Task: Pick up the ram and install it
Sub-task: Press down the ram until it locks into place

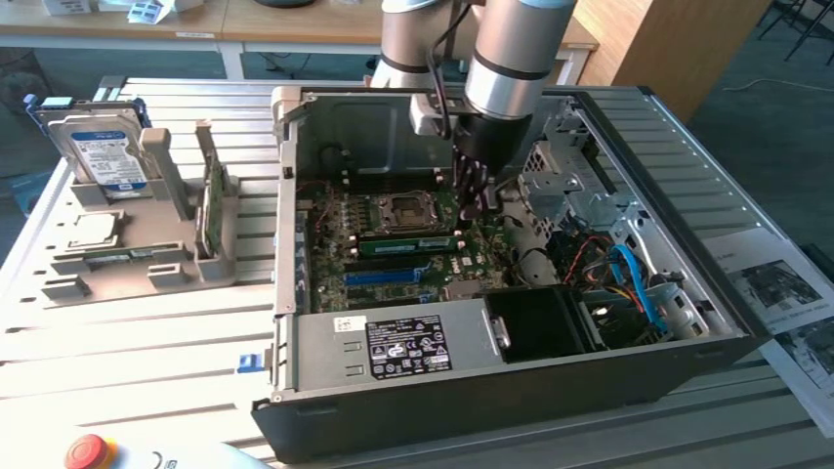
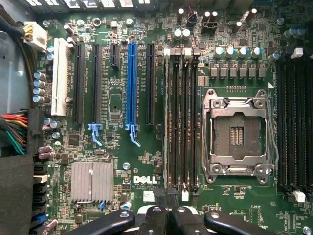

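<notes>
A long green ram [image 1: 405, 244] lies along a memory slot on the motherboard [image 1: 342, 223], beside the CPU socket [image 1: 401, 210], inside the open computer case. My gripper [image 1: 472, 200] hangs low inside the case, just off the stick's end towards the exterior view's right. The wrist view looks straight down on the motherboard [image 2: 117, 161]. There the gripper [image 2: 166, 192] is shut, fingertips pressed together at the end of the black memory slots [image 2: 179, 122], with nothing between them. A second thin green board [image 1: 209, 207] stands on edge in a grey holder outside the case.
The case walls [image 1: 280, 195] surround the board. A power supply [image 1: 391, 347] and black fan shroud [image 1: 548, 322] fill its near end, and coloured cables [image 1: 632, 278] lie at the exterior view's right. A hard drive [image 1: 104, 151] stands in the grey rack. A red stop button [image 1: 86, 451] sits at the table's front.
</notes>
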`<state>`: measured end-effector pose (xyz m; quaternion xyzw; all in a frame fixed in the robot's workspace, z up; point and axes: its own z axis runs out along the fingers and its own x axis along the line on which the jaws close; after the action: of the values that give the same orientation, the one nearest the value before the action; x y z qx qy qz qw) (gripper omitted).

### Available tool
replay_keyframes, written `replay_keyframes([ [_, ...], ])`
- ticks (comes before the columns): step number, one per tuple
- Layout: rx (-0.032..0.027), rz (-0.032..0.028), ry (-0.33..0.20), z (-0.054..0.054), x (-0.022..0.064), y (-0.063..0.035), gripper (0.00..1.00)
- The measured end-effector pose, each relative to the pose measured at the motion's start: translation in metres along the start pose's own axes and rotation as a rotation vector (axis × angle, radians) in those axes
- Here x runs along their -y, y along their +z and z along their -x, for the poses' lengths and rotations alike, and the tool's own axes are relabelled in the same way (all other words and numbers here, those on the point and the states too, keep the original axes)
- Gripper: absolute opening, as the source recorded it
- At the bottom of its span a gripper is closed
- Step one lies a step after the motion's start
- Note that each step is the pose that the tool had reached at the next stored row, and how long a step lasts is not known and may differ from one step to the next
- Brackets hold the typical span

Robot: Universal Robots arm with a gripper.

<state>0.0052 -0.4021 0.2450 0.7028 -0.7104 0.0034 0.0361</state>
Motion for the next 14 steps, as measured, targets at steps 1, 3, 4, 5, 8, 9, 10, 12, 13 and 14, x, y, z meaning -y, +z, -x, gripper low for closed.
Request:
replay_keyframes([
  [1,-0.0002,0.0001,0.000,0.000,0.0001,0.0016,0.10],
  [3,-0.0003,0.0001,0.000,0.000,0.0002,0.0046,0.10],
  [4,-0.0003,0.0001,0.000,0.000,0.0003,0.0062,0.10],
  [5,-0.0003,0.0001,0.000,0.000,0.0003,0.0076,0.10],
  [8,-0.0003,0.0001,0.000,0.001,0.0005,0.0113,0.10],
  [9,-0.0003,0.0001,0.000,0.001,0.0005,0.0118,0.10],
  [10,-0.0004,0.0002,0.000,0.001,0.0005,0.0117,0.10],
  [12,-0.0003,0.0001,0.000,0.001,0.0002,0.0119,0.10],
  [13,-0.0003,0.0001,0.000,0.001,0.0000,0.0121,0.10],
  [14,-0.0003,0.0001,0.000,0.001,0.0000,0.0121,0.10],
])
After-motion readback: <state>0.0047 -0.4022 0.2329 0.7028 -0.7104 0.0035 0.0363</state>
